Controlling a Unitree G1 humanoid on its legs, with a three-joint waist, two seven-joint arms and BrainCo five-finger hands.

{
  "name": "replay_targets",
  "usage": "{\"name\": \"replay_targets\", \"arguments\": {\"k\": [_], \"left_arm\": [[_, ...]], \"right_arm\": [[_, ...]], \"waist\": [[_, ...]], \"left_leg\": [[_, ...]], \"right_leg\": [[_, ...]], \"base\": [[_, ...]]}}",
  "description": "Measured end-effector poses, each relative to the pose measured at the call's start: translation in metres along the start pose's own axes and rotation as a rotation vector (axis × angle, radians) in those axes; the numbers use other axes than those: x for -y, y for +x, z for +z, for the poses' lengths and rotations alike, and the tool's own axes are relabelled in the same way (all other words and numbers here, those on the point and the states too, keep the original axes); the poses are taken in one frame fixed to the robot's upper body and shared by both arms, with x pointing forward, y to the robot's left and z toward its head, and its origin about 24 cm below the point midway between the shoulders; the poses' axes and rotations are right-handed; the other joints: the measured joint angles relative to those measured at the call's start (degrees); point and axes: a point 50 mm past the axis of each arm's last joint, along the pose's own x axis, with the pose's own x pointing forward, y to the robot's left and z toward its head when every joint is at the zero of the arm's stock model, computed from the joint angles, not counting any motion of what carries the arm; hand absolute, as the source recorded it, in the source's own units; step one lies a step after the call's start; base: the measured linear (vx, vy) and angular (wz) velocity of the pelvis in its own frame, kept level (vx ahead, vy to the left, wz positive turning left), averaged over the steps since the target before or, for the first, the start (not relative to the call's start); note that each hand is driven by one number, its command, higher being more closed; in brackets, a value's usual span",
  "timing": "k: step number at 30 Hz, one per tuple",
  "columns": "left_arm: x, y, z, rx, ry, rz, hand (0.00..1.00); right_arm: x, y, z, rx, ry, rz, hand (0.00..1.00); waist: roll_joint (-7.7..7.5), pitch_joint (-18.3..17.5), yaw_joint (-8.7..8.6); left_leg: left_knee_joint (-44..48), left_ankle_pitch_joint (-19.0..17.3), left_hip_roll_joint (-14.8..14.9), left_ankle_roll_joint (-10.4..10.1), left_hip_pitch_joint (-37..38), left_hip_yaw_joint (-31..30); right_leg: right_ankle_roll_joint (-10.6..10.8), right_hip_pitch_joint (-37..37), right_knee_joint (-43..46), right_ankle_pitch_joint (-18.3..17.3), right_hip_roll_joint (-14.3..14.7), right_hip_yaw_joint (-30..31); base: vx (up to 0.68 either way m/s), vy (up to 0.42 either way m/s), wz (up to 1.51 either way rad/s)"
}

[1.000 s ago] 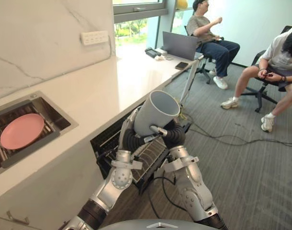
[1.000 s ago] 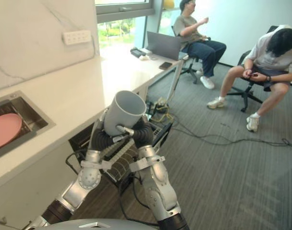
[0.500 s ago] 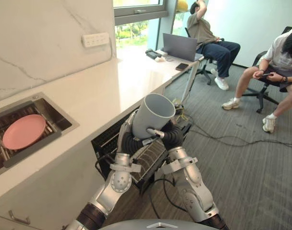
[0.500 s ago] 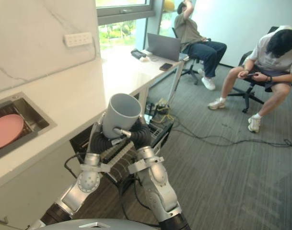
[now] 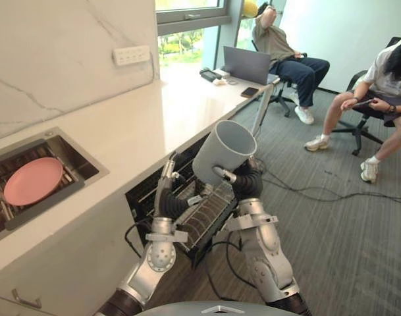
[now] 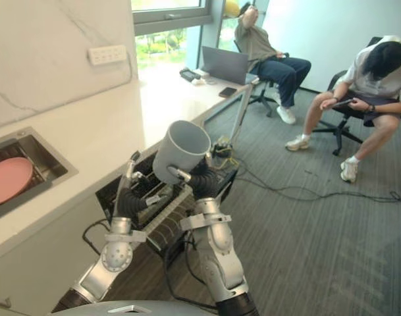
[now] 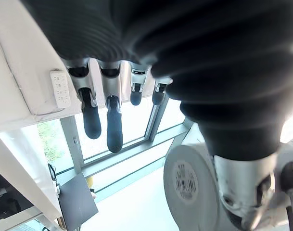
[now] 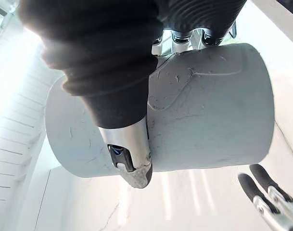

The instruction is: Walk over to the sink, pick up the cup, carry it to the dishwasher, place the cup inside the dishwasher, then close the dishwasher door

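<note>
Carry step, close to its end by my read: cup is off the counter, clamped in my right hand with the thumb across its wall and the fingers round the far side. Mouth is tilted up and away from me. It hangs above the pulled-out rack of the open dishwasher, which sits under the counter edge. Left hand is just beside the cup, not touching it, fingers straight, holding nothing

Next move, as I judge it: lower the right hand, bring the cup down into a free spot on the rack, let go, pull both hands clear, then shut the door. Likely snags: rim catching the rack wires, left hand sitting in the descent path

Counter is white, smooth, mostly bare. Sink is set into it off to the left, pink plate inside. Marble-look wall behind carries a socket strip. Far end of the counter: laptop and phone under the window. Two people, one by the laptop and one further right, sit on chairs on the grey carpet floor, well apart from the arms
</note>
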Motion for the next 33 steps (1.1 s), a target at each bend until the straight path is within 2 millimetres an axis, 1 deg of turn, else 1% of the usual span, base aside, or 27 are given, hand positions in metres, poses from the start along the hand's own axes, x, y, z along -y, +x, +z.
{"name": "replay_targets", "arguments": {"k": [6,10,12,13,15,16,18,19,21,22,23,25,26,28,30,31,33], "left_arm": [[-0.007,0.003,-0.003,-0.016,-0.003,0.045,0.00],[-0.019,0.005,-0.010,-0.055,-0.021,0.109,0.00],[-0.027,-0.001,-0.025,-0.142,-0.062,0.111,0.00],[-0.026,-0.003,-0.030,-0.168,-0.075,0.087,0.00],[-0.025,-0.018,-0.051,-0.276,-0.070,-0.038,0.00],[-0.024,-0.023,-0.057,-0.306,-0.056,-0.074,0.00],[-0.023,-0.038,-0.078,-0.448,-0.034,-0.165,0.00],[-0.028,-0.046,-0.090,-0.538,-0.044,-0.169,0.00],[-0.042,-0.053,-0.108,-0.669,-0.093,-0.118,0.00],[-0.050,-0.050,-0.117,-0.722,-0.124,-0.083,0.00],[-0.052,-0.046,-0.119,-0.731,-0.133,-0.074,0.00],[-0.058,-0.027,-0.121,-0.733,-0.190,-0.064,0.00],[-0.058,-0.024,-0.121,-0.736,-0.207,-0.072,0.00],[-0.056,-0.029,-0.125,-0.773,-0.224,-0.120,0.00],[-0.054,-0.040,-0.129,-0.813,-0.218,-0.139,0.00],[-0.053,-0.051,-0.133,-0.851,-0.218,-0.146,0.00],[-0.054,-0.058,-0.136,-0.876,-0.219,-0.149,0.00]], "right_arm": [[0.013,-0.001,0.007,0.042,-0.001,-0.084,1.00],[0.028,-0.006,0.011,0.050,-0.028,-0.144,1.00],[0.044,-0.009,0.009,0.025,-0.061,-0.206,1.00],[0.050,-0.009,0.007,0.009,-0.071,-0.226,1.00],[0.076,-0.013,-0.006,-0.095,-0.137,-0.297,1.00],[0.083,-0.013,-0.009,-0.129,-0.165,-0.306,1.00],[0.108,-0.009,-0.019,-0.235,-0.251,-0.332,1.00],[0.119,-0.005,-0.022,-0.275,-0.275,-0.357,1.00],[0.132,0.007,-0.026,-0.319,-0.295,-0.392,1.00],[0.140,0.023,-0.025,-0.348,-0.316,-0.402,1.00],[0.143,0.033,-0.022,-0.357,-0.330,-0.401,1.00],[0.152,0.078,0.001,-0.362,-0.402,-0.395,1.00],[0.153,0.087,0.007,-0.358,-0.414,-0.392,1.00],[0.154,0.114,0.024,-0.365,-0.434,-0.371,1.00],[0.156,0.121,0.029,-0.379,-0.434,-0.365,1.00],[0.159,0.125,0.031,-0.397,-0.434,-0.369,1.00],[0.163,0.130,0.035,-0.416,-0.440,-0.367,1.00]], "waist": [[0.01,0.0,-0.02],[0.03,0.0,0.05],[0.00,0.1,-0.29],[-0.03,0.1,-0.24],[-0.12,0.2,0.20],[-0.10,0.2,0.17],[0.01,1.8,0.57],[-0.03,3.0,0.70],[-0.29,5.5,1.50],[-0.38,7.9,2.00],[-0.39,9.6,2.30],[-0.03,15.3,4.24],[0.11,16.5,4.72],[0.42,20.0,5.91],[0.49,21.3,7.01],[0.56,21.6,7.72],[0.85,21.9,8.38]], "left_leg": [[0.0,0.0,0.0,0.0,0.0,-0.1],[0.0,0.0,0.0,0.0,0.0,-0.3],[0.0,0.2,-0.1,0.1,0.0,-1.3],[0.0,0.2,-0.1,0.1,0.0,-1.5],[-0.1,0.2,-0.1,-0.2,-1.4,-2.3],[-0.3,0.4,-0.1,-0.2,-2.2,-2.8],[-0.3,1.1,-0.4,0.0,-4.2,-4.0],[-0.3,1.5,-0.6,0.2,-5.2,-5.5],[-0.3,2.3,-0.5,0.2,-6.8,-7.0],[-0.2,3.1,-0.4,0.2,-8.3,-8.4],[0.0,3.6,-0.4,0.2,-9.0,-9.2],[0.1,5.7,0.0,0.4,-13.4,-11.4],[0.1,6.3,0.0,0.5,-14.5,-12.0],[0.1,7.7,0.1,0.9,-16.8,-13.9],[0.1,7.8,0.1,1.0,-16.9,-14.4],[0.1,7.8,0.0,1.0,-17.2,-15.0],[0.1,8.0,-0.2,1.2,-17.9,-16.0]], "right_leg": [[0.0,0.0,0.0,0.0,0.0,-0.1],[0.0,0.2,0.0,0.0,0.0,-0.4],[0.0,1.0,-0.1,0.0,-0.2,-1.3],[0.1,1.0,-0.1,-0.1,-0.2,-1.4],[0.2,0.1,-0.2,-0.2,-0.6,-2.4],[0.3,-0.4,-0.2,-0.1,-0.8,-2.9],[0.2,-1.8,-0.3,0.3,-1.1,-3.6],[0.1,-1.9,-1.0,0.8,-1.1,-4.7],[-0.2,-2.1,-1.8,1.7,-1.1,-6.1],[-0.7,-2.4,-1.9,2.3,-1.0,-7.5],[-0.9,-2.7,-2.0,2.7,-0.9,-8.1],[-1.1,-5.6,-2.0,4.1,-0.6,-10.6],[-1.0,-6.4,-2.0,4.6,-0.4,-11.0],[-1.1,-7.4,-2.3,5.3,-0.1,-12.5],[-1.1,-7.1,-2.3,5.3,-0.1,-13.5],[-1.1,-7.0,-2.3,5.3,-0.2,-14.0],[-1.1,-7.0,-2.4,5.3,-0.3,-14.9]], "base": [[0.00,0.000,0.00],[0.00,0.000,0.03],[0.01,-0.002,0.19],[-0.01,-0.002,0.19],[-0.03,-0.001,0.21],[-0.04,-0.006,0.28],[-0.06,-0.003,0.29],[-0.06,-0.004,0.32],[-0.05,-0.029,0.40],[-0.05,-0.038,0.46],[-0.09,-0.033,0.57],[-0.14,-0.024,0.52],[-0.12,-0.018,0.44],[-0.04,-0.016,0.42],[0.03,-0.005,0.25],[0.04,0.000,0.16],[0.04,0.009,0.27]]}}
